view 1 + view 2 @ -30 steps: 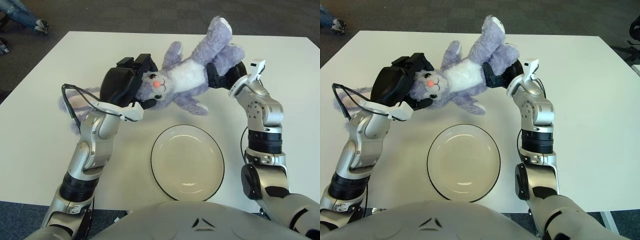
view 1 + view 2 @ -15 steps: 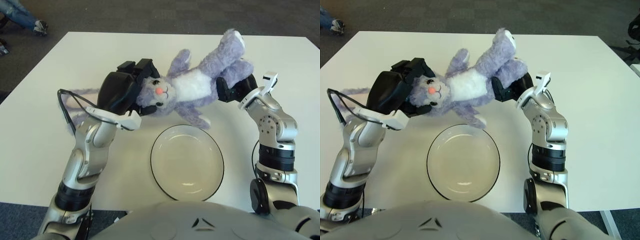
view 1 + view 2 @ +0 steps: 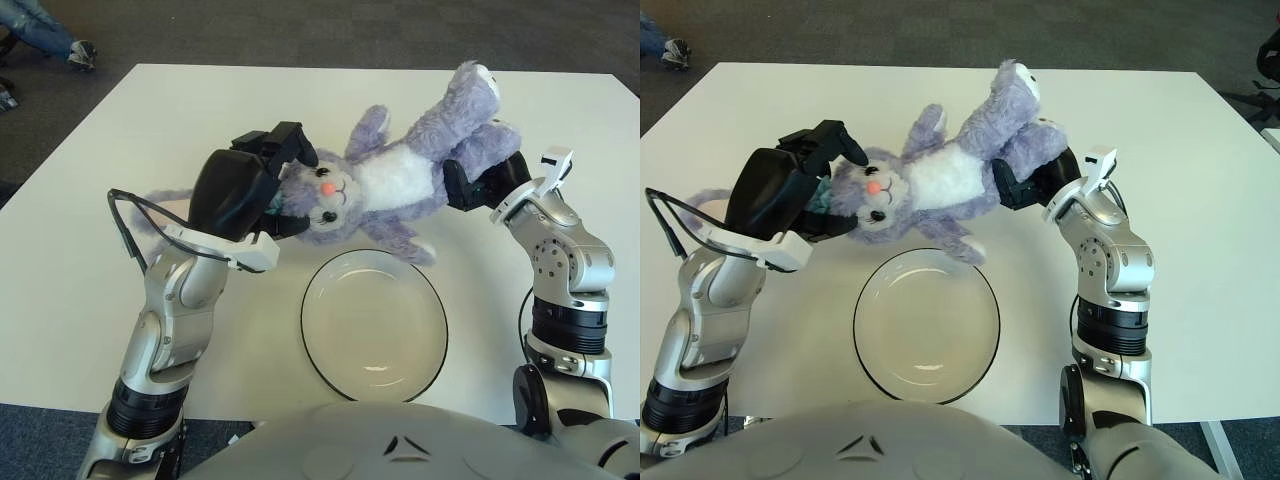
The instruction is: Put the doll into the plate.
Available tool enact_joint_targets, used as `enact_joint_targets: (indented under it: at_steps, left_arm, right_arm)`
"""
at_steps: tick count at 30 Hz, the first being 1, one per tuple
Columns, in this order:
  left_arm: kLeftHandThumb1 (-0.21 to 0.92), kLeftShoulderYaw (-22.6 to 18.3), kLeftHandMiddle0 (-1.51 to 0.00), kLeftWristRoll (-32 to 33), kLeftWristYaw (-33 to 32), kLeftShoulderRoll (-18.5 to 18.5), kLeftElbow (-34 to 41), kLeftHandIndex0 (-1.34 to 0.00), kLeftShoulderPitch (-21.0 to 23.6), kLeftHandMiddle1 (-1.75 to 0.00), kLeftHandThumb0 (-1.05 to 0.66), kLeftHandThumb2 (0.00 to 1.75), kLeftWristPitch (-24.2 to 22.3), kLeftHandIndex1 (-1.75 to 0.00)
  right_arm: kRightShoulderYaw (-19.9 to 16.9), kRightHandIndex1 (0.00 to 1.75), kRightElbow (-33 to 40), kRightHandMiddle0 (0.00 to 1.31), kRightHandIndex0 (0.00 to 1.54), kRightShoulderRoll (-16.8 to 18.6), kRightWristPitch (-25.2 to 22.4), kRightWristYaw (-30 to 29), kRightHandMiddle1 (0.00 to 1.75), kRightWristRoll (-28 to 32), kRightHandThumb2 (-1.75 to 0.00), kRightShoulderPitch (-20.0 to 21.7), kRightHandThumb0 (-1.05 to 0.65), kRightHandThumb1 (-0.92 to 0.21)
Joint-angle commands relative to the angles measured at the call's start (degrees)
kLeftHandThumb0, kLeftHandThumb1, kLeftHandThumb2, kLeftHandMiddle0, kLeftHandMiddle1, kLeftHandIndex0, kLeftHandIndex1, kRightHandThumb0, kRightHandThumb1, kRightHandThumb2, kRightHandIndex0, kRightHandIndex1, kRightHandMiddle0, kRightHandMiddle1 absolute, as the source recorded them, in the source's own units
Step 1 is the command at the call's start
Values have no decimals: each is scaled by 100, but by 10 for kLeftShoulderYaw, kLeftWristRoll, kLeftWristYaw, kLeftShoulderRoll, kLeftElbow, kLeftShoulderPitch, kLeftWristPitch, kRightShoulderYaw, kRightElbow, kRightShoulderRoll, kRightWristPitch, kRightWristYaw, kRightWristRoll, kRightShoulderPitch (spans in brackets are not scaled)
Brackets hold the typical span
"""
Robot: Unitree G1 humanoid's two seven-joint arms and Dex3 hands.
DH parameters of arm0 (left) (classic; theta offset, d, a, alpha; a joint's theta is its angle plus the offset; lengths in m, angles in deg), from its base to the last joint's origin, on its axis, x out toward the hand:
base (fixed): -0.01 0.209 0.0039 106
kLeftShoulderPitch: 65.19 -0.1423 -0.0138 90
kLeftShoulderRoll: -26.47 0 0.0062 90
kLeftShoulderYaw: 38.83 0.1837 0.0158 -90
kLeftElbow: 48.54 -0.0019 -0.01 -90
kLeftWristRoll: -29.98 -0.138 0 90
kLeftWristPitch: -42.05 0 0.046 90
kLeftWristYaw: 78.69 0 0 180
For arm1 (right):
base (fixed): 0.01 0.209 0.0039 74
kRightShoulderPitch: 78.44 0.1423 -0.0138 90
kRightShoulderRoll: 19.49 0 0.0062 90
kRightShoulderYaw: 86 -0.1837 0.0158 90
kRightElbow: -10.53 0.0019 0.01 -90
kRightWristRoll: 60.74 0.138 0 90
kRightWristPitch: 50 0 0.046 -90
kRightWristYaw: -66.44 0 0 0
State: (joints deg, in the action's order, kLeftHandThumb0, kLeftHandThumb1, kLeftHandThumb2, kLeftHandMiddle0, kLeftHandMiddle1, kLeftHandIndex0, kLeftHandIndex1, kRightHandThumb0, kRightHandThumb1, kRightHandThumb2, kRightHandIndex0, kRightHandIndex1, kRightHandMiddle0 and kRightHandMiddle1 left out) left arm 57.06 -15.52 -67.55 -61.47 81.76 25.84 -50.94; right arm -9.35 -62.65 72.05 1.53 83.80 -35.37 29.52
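Because the purple plush bunny (image 3: 385, 190) is carried by both hands, it hangs stretched just beyond the far rim of the glass plate (image 3: 374, 323), one paw dangling over that rim, not yet inside it. The left hand (image 3: 250, 190) has its dark fingers curled around the head, on the plate's far-left side; the right hand (image 3: 485, 180) clamps the lower body near the legs, on the plate's far-right side. The toy looks light, soft and floppy, so it will likely sag between grips and fold on release. Holding it at head and hips seems sound; the long ears trailing left of the plate could snag.
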Motion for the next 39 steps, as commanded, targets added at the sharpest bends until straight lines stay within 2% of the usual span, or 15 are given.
enact_joint_targets:
  at_steps: [1,11,17,28,36,39]
  left_arm:
    - [9,-3,-71,2,22,1,23,-61,-10,-174,0,158,-7,-175]
    - [7,-3,-71,26,77,-7,67,-66,-27,-175,0,158,-34,-170]
    - [7,9,-72,30,80,-16,79,-65,-47,-175,0,159,-28,-172]
    - [8,6,-72,35,93,-8,79,-61,-55,-175,0,159,-23,-175]
    - [8,4,-72,51,98,-6,77,-62,-62,-175,0,159,-24,-174]
    - [8,3,-72,61,107,-4,78,-63,-64,-175,0,158,-30,-172]
  right_arm:
    - [-8,175,19,90,75,-11,-3,-2,123,9,-145,-13,-1,-5]
    - [-20,175,78,88,74,-24,-23,-10,124,23,-142,-52,-2,-8]
    - [-25,175,131,86,73,-30,-55,-16,124,44,-141,-87,-2,-10]
    - [-15,175,170,84,77,-32,-88,-27,130,52,-147,-122,-2,-6]
    - [-9,175,177,87,79,-36,-89,-25,129,55,-150,-137,-1,-3]
    - [-17,175,178,87,79,-41,-66,-21,130,45,-150,-154,-1,-3]
